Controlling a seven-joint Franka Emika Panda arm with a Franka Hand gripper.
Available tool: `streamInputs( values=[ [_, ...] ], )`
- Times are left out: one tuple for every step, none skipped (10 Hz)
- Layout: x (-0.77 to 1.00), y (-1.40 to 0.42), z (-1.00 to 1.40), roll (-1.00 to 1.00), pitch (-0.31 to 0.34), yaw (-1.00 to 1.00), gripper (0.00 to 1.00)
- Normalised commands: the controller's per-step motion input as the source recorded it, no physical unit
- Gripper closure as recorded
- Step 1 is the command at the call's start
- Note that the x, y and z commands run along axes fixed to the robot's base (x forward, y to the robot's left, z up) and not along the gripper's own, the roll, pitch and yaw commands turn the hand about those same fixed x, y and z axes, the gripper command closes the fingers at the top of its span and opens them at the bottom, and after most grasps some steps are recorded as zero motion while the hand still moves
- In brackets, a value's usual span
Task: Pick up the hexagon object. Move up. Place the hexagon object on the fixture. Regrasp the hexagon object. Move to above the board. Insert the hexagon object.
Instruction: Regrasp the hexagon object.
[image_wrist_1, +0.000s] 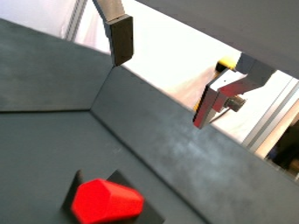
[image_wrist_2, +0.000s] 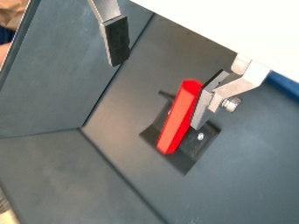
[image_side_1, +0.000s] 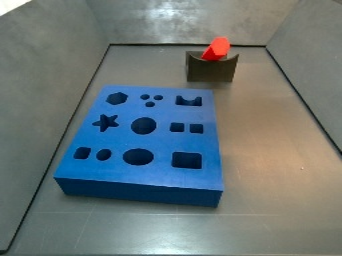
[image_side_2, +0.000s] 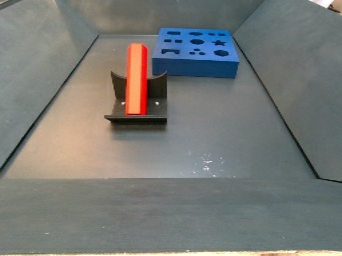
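Claw (image_wrist_2: 163, 74) shown in both wrist views with its two silver fingers spread wide apart, nothing between them; one finger (image_wrist_2: 114, 37) carries a dark pad, its partner (image_wrist_2: 222, 96) shows a bolt head. The claw hangs above the dark floor and is not visible in either side view. Below it in a wrist view lies the hexagon object (image_wrist_2: 177, 116), a bright red peg resting lengthwise on the fixture (image_wrist_2: 187, 149). In a side view the peg (image_side_2: 135, 78) sits in the fixture's (image_side_2: 138, 108) notch, leaning up against the upright back. Beyond it, well apart, the board (image_side_2: 197, 52) lies flat on the floor; its shaped holes (image_side_1: 143, 125) all stand empty.
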Motion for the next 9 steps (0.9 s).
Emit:
streamInputs(
  values=[
    [0.15, -0.06, -0.02, 0.84, 0.235, 0.24, 0.0],
    [0.17, -0.06, -0.02, 0.62, 0.185, 0.27, 0.0],
    [0.19, -0.07, -0.02, 0.45, 0.148, 0.28, 0.0],
    [0.21, -0.05, -0.01, 0.27, 0.098, 0.28, 0.0],
    [0.21, -0.05, -0.01, 0.21, 0.06, 0.27, 0.0],
    [0.19, -0.06, -0.01, 0.19, 0.022, 0.25, 0.0],
    [0.18, -0.06, -0.02, 0.19, 0.015, 0.23, 0.0],
    [0.18, -0.06, -0.02, 0.18, 0.004, 0.19, 0.0],
    [0.18, -0.06, -0.01, 0.18, -0.001, 0.17, 0.0]
  ],
)
